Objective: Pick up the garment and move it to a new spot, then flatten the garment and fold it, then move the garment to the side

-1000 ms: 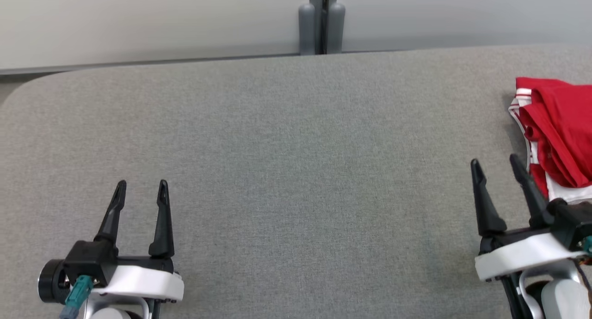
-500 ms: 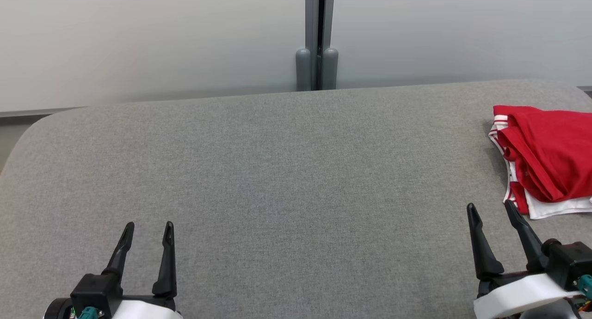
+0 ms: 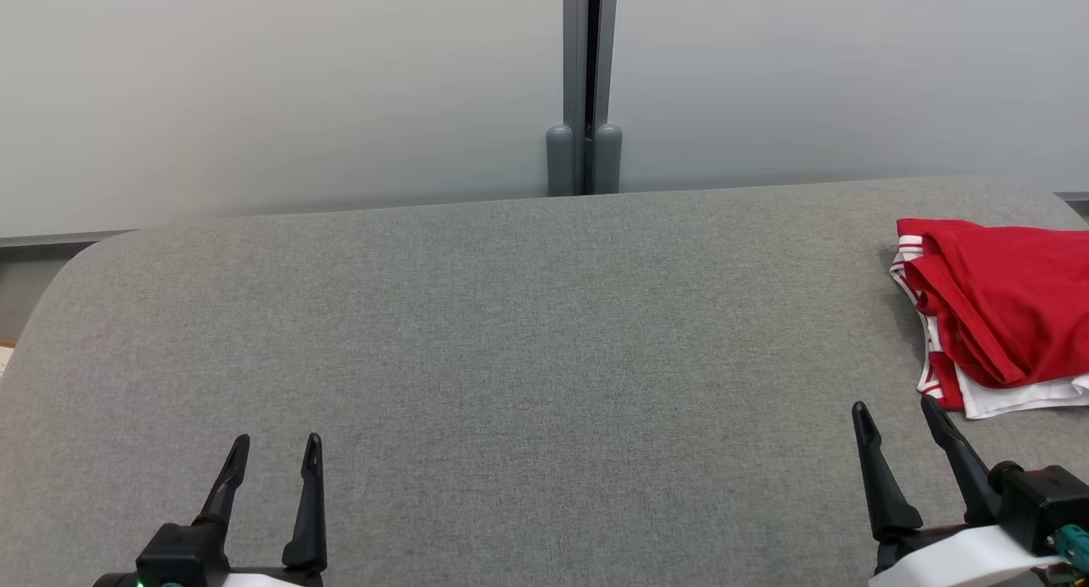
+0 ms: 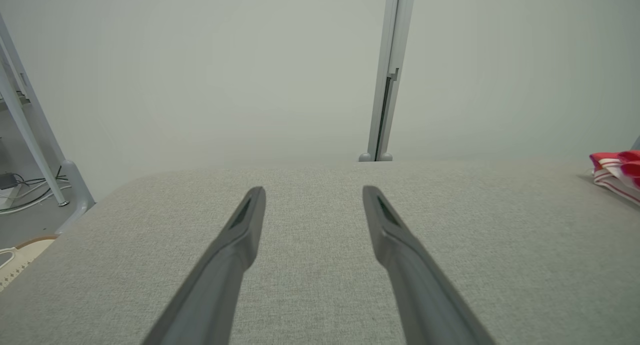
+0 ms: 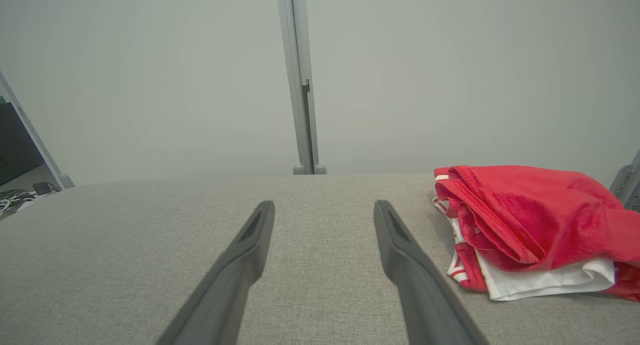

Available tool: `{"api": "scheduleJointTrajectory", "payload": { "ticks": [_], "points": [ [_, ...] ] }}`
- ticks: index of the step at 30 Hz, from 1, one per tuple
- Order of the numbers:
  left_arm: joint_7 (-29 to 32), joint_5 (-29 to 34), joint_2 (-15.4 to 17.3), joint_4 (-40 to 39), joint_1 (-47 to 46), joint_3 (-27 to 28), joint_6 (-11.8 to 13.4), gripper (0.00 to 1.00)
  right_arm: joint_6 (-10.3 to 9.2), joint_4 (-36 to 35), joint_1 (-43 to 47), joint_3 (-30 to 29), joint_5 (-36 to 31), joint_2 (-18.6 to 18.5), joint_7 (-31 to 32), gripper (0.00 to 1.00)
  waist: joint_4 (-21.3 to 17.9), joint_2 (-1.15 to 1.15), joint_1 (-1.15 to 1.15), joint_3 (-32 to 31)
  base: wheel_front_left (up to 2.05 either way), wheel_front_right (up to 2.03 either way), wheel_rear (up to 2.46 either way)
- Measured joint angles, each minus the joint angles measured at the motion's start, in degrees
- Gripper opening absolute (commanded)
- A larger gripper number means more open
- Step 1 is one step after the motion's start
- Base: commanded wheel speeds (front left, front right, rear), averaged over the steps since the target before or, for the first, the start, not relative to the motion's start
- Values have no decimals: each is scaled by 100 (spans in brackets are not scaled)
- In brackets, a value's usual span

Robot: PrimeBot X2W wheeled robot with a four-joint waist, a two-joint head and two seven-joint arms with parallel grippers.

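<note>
A folded red and white garment (image 3: 995,310) lies at the far right of the grey padded table (image 3: 527,332); it shows close up as the garment (image 5: 530,220) in the right wrist view and as a sliver of garment (image 4: 617,172) at the left wrist view's right edge. My right gripper (image 3: 893,410) stands open just in front of and left of it, not touching. At the lower left my left gripper (image 3: 276,441) is open over bare table with nothing between its fingers.
A pale partition wall with a grey vertical post (image 3: 584,85) runs behind the table's far edge. The table's left corner is rounded (image 3: 76,264). Cables and a metal frame leg (image 4: 30,135) stand on the floor to the left.
The head camera has tilted up, so table, garment and both grippers sit lower in the picture. The grippers stay open and the garment lies as before.
</note>
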Motion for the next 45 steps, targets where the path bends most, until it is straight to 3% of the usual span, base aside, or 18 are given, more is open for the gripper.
{"api": "scheduleJointTrajectory", "payload": {
  "ticks": [36,37,41,45],
  "points": [
    [-8,-94,113,155,-36,-115,47,100,0,-76,90,-41,0,70,100,100,93,0,0,67,0,0,0],
    [-7,-94,98,187,-25,-120,42,0,0,-36,90,-32,1,76,100,0,95,0,0,71,0,0,0],
    [-4,-111,3,327,77,-157,37,0,0,111,141,1,24,105,100,0,94,0,0,73,0,0,0],
    [78,-495,-36,368,87,-109,-20,0,0,201,154,-4,446,113,100,0,89,0,0,75,0,0,0]
  ]
}}
